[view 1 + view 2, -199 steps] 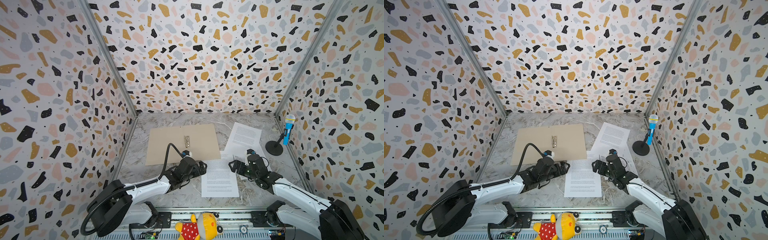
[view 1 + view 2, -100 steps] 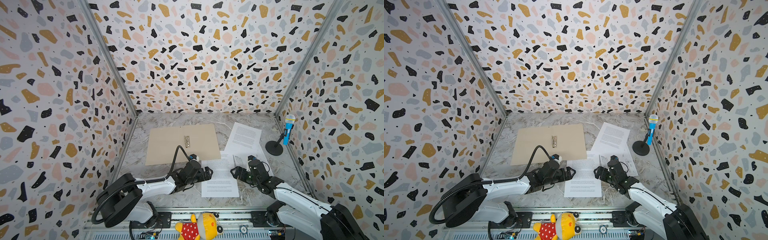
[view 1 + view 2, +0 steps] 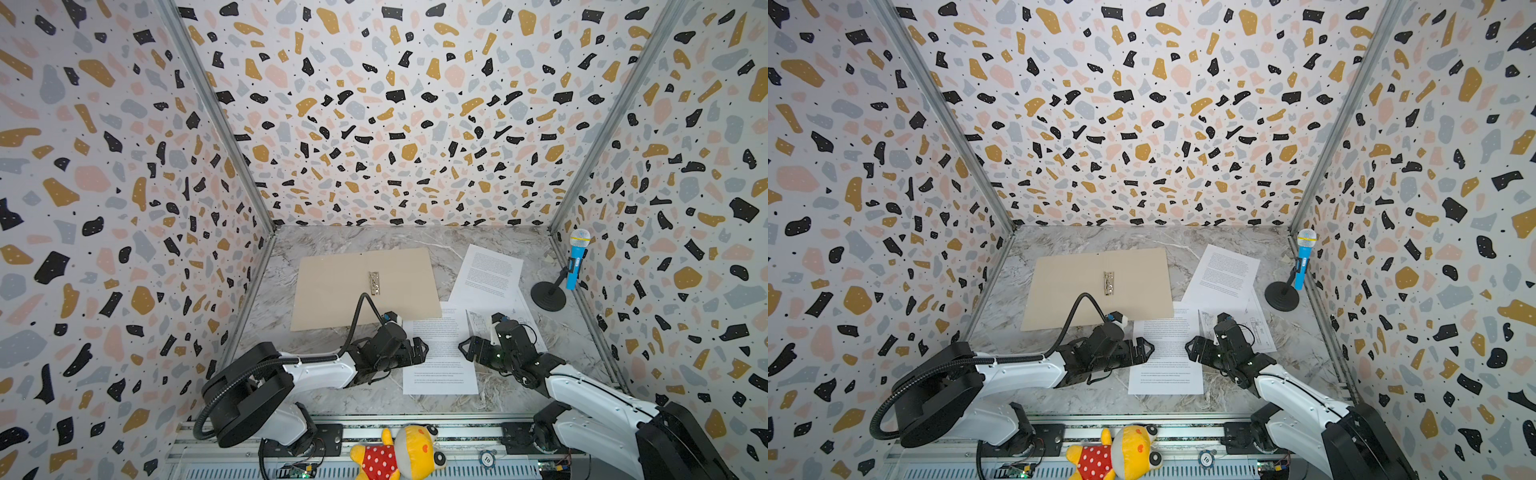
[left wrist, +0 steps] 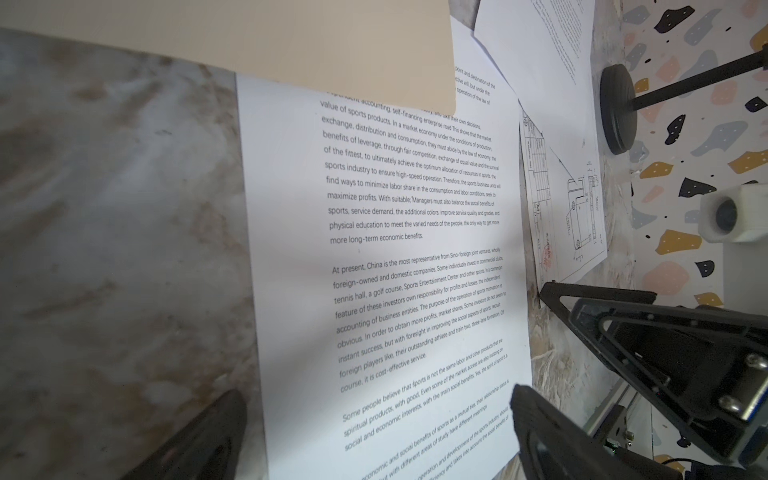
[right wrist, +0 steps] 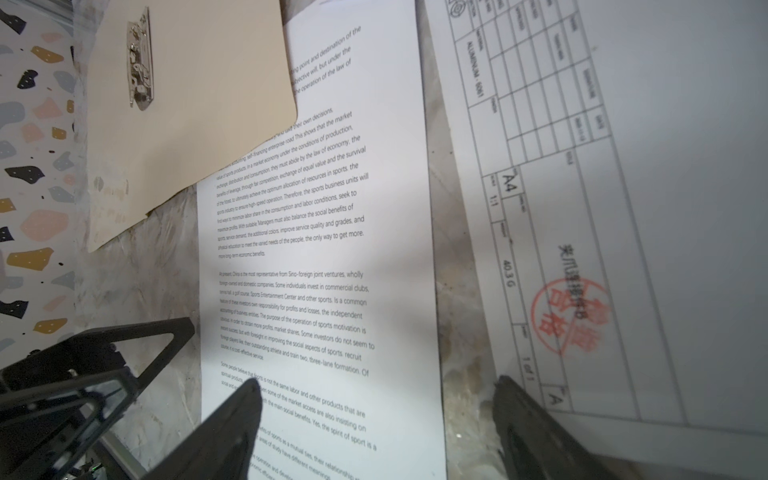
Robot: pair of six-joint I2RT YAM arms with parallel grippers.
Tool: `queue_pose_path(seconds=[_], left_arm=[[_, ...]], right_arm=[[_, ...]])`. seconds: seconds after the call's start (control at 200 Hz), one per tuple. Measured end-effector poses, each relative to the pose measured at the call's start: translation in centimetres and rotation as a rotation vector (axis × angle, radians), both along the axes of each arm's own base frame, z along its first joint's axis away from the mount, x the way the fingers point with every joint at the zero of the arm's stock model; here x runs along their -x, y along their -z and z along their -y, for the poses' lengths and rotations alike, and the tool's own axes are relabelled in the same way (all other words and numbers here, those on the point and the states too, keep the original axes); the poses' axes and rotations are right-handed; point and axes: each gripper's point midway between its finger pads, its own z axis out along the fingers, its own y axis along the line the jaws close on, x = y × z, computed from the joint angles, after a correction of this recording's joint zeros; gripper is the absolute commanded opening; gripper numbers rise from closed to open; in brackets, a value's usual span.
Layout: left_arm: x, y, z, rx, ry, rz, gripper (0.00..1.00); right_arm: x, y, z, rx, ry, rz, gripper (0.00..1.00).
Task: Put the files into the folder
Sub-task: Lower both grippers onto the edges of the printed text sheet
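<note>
Beige folder (image 3: 332, 291) lies open and flat at back-left, metal clip (image 3: 374, 282) at the spine. Its near-right corner overlaps the near text sheet (image 3: 440, 374). L gripper (image 3: 422, 353) sits low at that sheet's left edge, jaws wide, holding nothing. R gripper (image 3: 467, 353) is opposite at the right edge, jaws apart, empty. Drawing sheet (image 5: 623, 166) w/ red stamp (image 5: 569, 316) lies just beside. 2nd text sheet (image 3: 486, 270) lies behind it, angled.

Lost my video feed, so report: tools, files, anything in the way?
Left tool and right tool open, empty, flanking near text sheet. Far text sheet and drawing sheet also outside open folder. Folder corner overlaps near sheet's top.
</note>
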Motion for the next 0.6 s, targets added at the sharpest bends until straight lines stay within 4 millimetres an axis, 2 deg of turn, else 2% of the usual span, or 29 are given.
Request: queue_pose_path(seconds=[0.601], left_arm=[[0.23, 0.23, 0.12, -0.001, 0.009, -0.010, 1.00]], right_arm=[[-0.44, 0.05, -0.84, -0.021, -0.029, 0.012, 0.87]])
